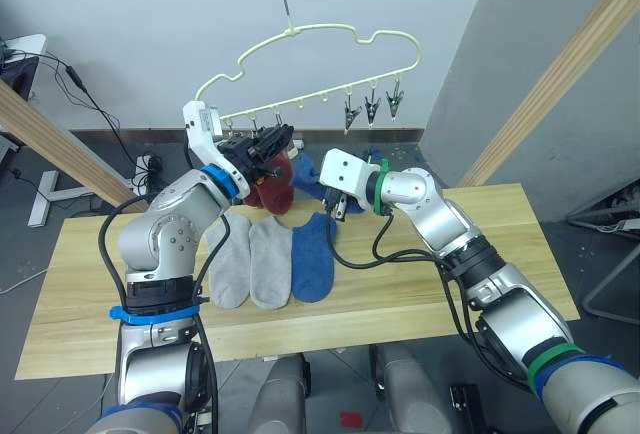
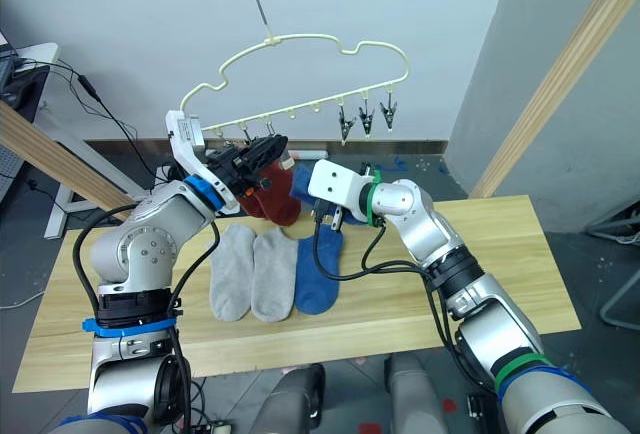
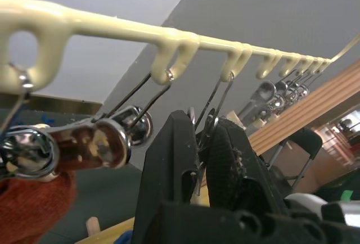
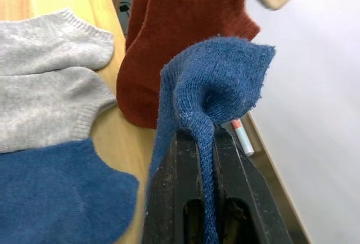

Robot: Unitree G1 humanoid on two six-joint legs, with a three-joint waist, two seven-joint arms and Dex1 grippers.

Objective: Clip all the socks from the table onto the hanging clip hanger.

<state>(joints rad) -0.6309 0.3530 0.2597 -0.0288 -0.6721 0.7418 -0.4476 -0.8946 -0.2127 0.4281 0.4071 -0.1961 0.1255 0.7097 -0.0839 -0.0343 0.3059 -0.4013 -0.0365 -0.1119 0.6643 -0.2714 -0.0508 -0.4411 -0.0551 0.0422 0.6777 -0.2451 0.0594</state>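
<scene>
My right gripper pinches a blue sock above the table; my left gripper squeezes a clip on the clip hanger, beside the hanging red socks

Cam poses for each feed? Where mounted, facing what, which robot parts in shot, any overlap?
Left eye, right eye: head stereo pair, facing forward and down at the table, clip hanger, both arms.
Left wrist: looks up along the left gripper, shut on a clip.
Right wrist: looks along the right gripper, shut on a blue sock.
Shared: the hung red sock, grey socks.
</scene>
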